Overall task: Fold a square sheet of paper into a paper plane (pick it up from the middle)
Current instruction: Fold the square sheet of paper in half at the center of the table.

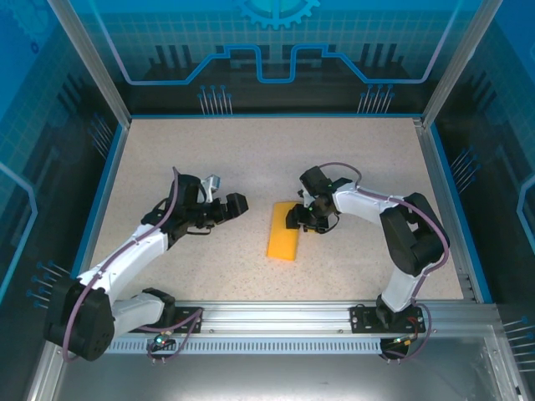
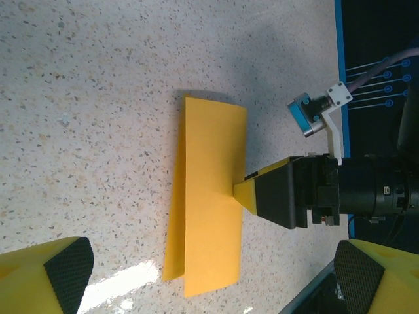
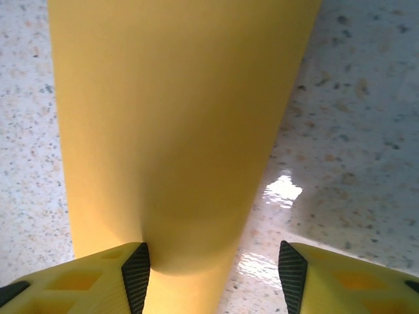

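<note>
The square sheet of paper lies on the table folded in half into a long orange-yellow strip, its upper layer bowed up a little. My right gripper is at the strip's right edge, near its far end. In the right wrist view the right gripper is open: the paper rests against the left pad, while the right pad stands clear over bare table. The left wrist view shows the strip with a yellow right-arm finger touching its edge. My left gripper is open, left of the paper, holding nothing.
The speckled table is ringed by a blue border and dark, blue-patterned enclosure walls. A metal rail carrying both arm bases runs along the near edge. A small blue-and-white fitting on the right arm shows in the left wrist view.
</note>
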Controlling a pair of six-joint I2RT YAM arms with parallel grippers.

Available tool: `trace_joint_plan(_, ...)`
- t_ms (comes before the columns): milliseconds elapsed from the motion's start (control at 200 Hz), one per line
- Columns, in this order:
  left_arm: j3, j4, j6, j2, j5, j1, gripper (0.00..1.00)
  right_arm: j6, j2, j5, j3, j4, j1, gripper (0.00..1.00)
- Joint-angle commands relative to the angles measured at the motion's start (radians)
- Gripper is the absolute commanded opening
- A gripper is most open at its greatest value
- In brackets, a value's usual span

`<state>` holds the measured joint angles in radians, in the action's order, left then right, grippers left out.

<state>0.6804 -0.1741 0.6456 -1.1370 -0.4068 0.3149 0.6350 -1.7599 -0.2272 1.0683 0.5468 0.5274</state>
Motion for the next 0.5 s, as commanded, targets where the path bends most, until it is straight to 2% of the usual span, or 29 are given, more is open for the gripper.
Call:
trace_joint_plan(0,0.034,0.003,-0.014,-0.012,0.011,0.021,0.98,0.029,0.001,0.033,-0.01,0.024,0.0,0.59)
trace_joint_plan(180,0.05,0.007,-0.014,-0.039,0.019,0.047,0.98,0.094,-0.009,0.088,-0.021,0.013,0.005,0.59)
trace_joint_plan(495,0.066,0.01,-0.016,-0.08,0.034,0.077,0.96,0.099,-0.056,0.082,-0.011,0.007,0.013,0.59)
